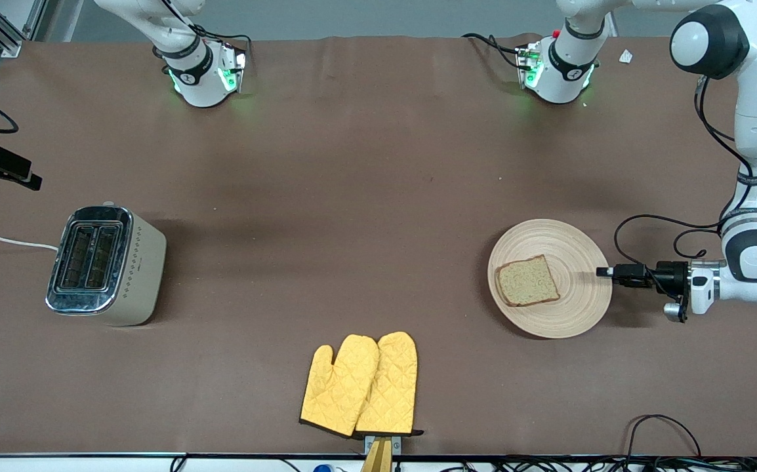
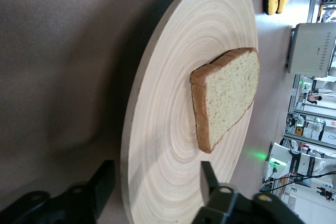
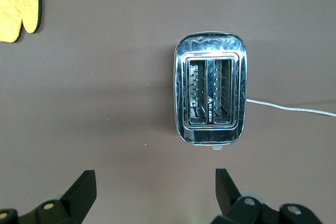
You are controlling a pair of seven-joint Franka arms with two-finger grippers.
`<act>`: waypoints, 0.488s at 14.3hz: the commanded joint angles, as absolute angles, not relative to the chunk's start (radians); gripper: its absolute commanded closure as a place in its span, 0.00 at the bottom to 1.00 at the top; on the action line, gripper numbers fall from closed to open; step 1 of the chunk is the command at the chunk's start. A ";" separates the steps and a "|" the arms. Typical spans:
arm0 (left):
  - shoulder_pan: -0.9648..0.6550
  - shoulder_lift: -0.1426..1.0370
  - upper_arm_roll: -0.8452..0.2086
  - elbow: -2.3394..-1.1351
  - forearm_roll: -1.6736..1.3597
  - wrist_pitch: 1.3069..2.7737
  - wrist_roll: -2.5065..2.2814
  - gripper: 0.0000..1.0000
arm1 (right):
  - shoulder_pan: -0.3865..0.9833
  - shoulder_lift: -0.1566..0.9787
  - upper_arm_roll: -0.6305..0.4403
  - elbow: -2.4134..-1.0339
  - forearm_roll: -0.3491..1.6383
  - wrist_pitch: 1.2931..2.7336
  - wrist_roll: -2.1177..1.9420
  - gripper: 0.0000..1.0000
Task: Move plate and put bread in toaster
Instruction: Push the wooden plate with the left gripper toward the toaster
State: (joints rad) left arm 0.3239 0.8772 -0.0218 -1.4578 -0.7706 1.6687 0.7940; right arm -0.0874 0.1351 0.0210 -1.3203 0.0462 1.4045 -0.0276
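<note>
We see the round, shallow, light tan wooden plate (image 1: 565, 308) with concentric ring grooves lying on the brown table (image 1: 352, 196) toward the left arm's end, and on it rests the squarish slice of speckled brownish bread (image 1: 527, 281) with a darker crust, set off-centre toward the right arm's end of the plate. The left gripper (image 1: 605, 271) reaches in low and level at the plate's rim, on the side away from the bread; in the left wrist view its two black fingers (image 2: 209, 178) are spread apart with the plate's edge (image 2: 131, 129) between them, one finger over the plate's top and the other outside its rim, and we cannot tell whether either touches the wood. The boxy beige two-slot toaster (image 1: 106, 264) with a shiny chrome top stands well apart, toward the right arm's end, its white cord (image 1: 4, 240) trailing off the table's edge. The right gripper (image 3: 155, 187) hangs over the toaster (image 3: 211, 88), fingers spread wide and holding nothing, both slots empty. A pair of yellow quilted oven mitts (image 1: 360, 385) lies nearer the front camera, between toaster and plate.
</note>
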 commanded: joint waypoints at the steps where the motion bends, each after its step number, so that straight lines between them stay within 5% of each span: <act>1: 0.336 0.891 -0.023 -1.448 -0.813 1.669 0.816 0.97 | -0.091 0.127 0.021 -1.327 0.057 1.402 -0.034 0.00; 7: 0.336 0.876 -0.040 -1.447 -0.818 1.661 0.812 1.00 | -0.092 0.127 0.021 -1.327 0.058 1.402 -0.034 0.00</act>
State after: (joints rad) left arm 0.3373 0.8870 -0.0244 -1.4553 -0.7976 1.6645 0.8072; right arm -0.0874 0.1351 0.0209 -1.3203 0.0467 1.4045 -0.0276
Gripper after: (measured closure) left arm 0.912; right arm 0.000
